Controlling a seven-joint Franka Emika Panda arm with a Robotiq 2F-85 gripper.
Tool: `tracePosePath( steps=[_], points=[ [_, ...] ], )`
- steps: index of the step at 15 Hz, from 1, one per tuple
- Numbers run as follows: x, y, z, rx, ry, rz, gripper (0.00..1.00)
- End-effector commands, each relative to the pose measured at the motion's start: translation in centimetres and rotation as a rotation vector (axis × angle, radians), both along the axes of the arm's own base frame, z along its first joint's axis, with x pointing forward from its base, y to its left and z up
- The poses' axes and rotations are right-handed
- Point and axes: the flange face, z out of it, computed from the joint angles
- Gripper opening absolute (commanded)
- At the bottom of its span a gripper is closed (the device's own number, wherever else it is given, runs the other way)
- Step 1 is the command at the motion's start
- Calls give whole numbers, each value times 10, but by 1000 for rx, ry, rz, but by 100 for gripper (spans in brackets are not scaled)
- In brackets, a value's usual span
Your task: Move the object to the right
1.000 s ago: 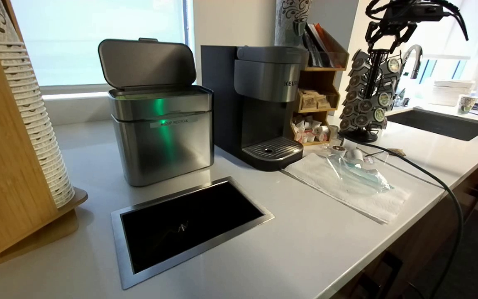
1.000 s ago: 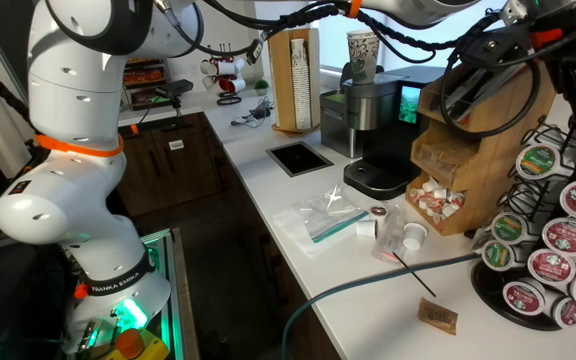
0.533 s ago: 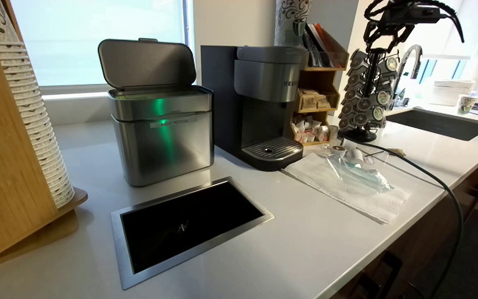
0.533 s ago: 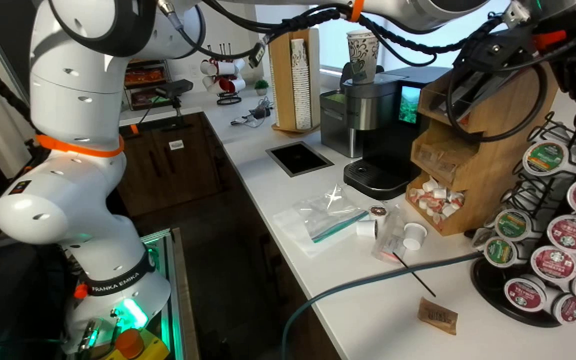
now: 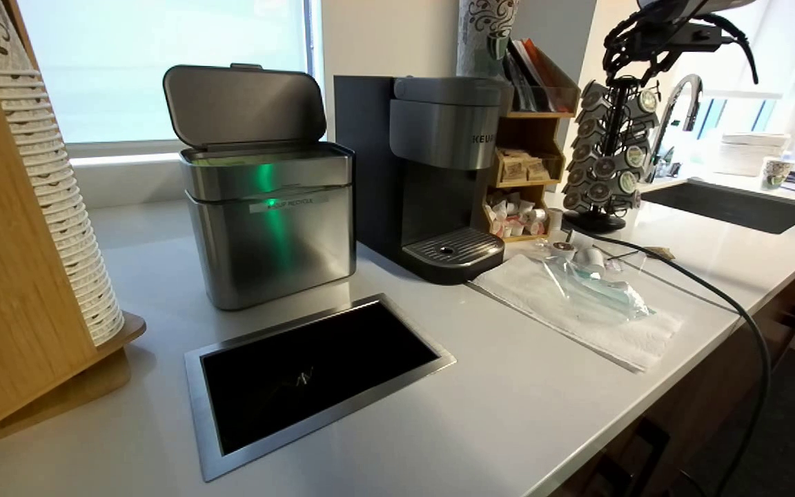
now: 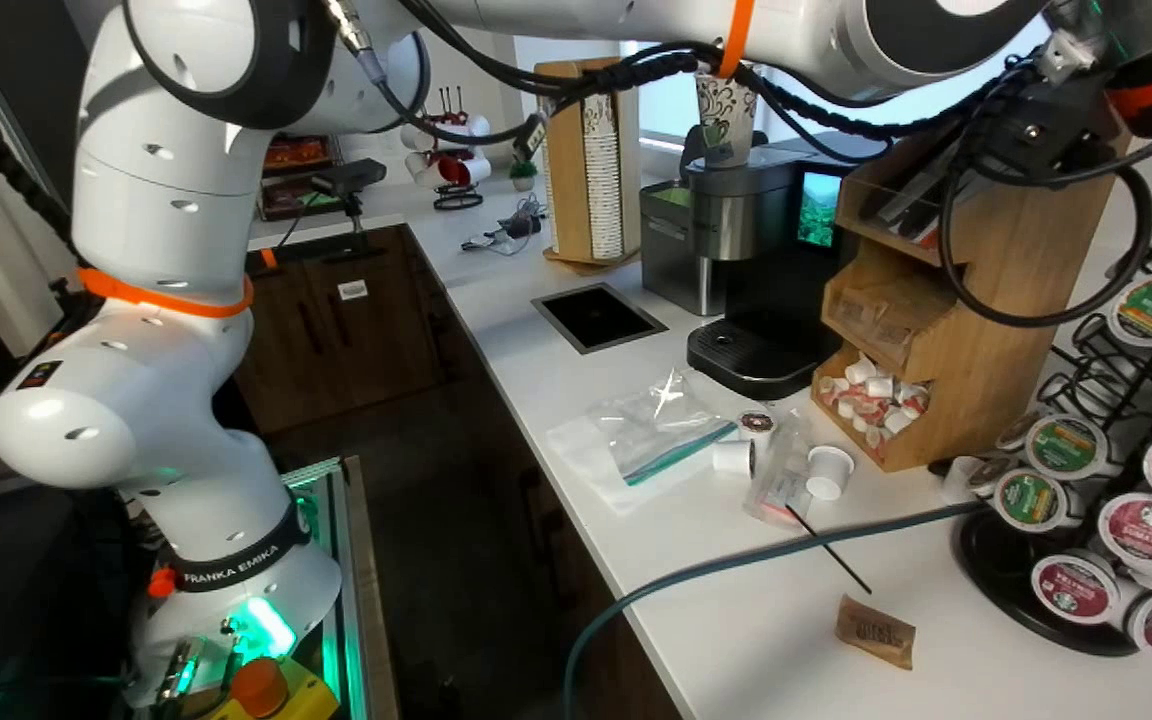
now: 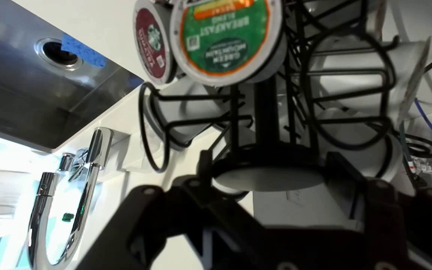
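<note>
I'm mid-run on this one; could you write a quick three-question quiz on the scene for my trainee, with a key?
1. Fill in: the claw grips the round top of the ____.
2. True or false: a patterned paper cup stands on top of the coffee maker.
3. Choose: the lid of the steel bin is a) shut, b) raised, c) detached.

Key
1. The pod rack.
2. True.
3. b.
</note>
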Motion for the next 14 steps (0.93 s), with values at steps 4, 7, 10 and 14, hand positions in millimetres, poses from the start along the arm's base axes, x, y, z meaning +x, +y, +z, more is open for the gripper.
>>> tracePosePath(
  steps=[4, 7, 10, 14],
  points=[
    [4, -9, 33, -115, -129, -24, 49],
    [6, -14, 31, -125, -161, -44, 49],
    [6, -20, 24, -118, -163, -78, 49],
    [3, -31, 26, -140, -192, -132, 49]
  ],
)
